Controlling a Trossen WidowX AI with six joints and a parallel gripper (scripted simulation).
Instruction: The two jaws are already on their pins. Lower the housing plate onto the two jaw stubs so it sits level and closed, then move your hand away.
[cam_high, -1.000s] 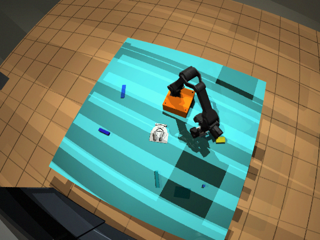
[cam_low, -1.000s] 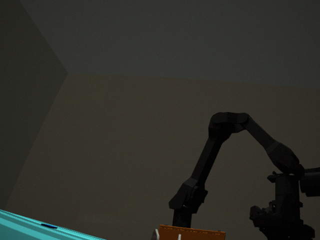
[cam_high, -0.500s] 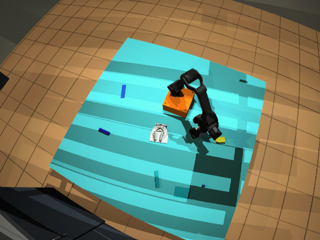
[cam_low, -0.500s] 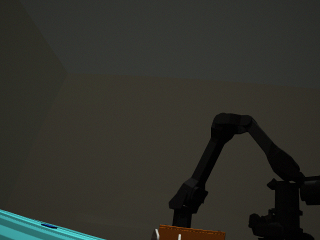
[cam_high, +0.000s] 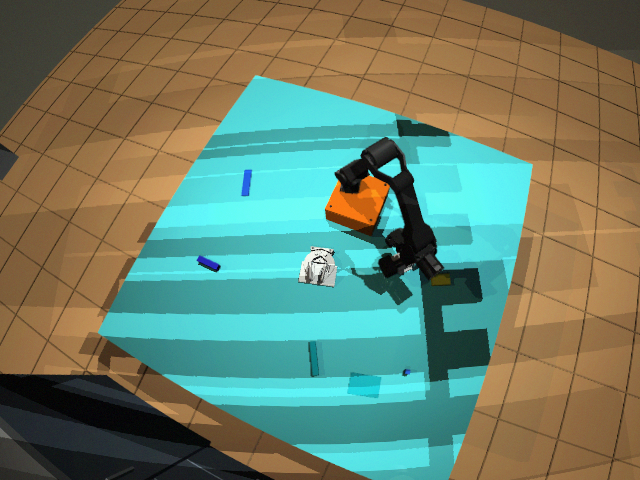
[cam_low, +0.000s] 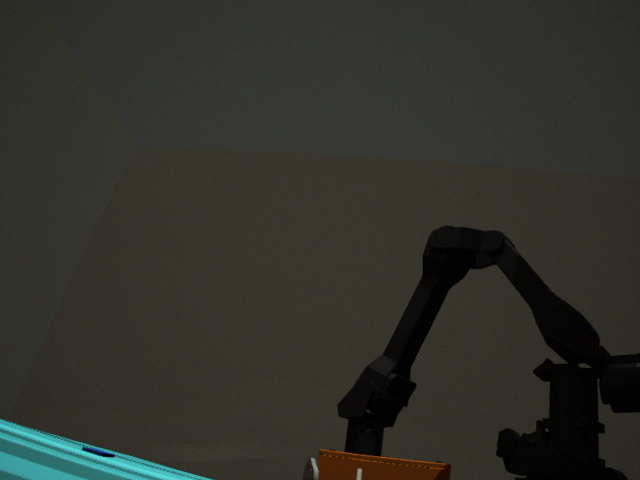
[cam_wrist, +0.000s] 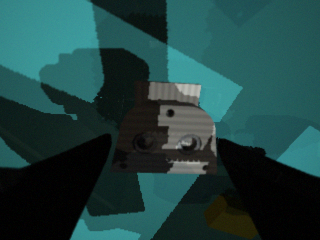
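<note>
The white housing plate lies below my gripper and between its two fingers as seen in the wrist view. It has two round holes, smaller holes and a rounded edge. In the top view the hand mostly hides it. My gripper is open with nothing between its fingers. The white jaw assembly stands apart, to the left of my hand in the top view. The fit of its jaws on the pins is too small to tell. The fingertips are out of view in the exterior view.
The orange arm base stands behind the jaw assembly. A yellow block lies close beside my hand. Farther off lie two blue bars, a teal bar, a teal square and a small blue block.
</note>
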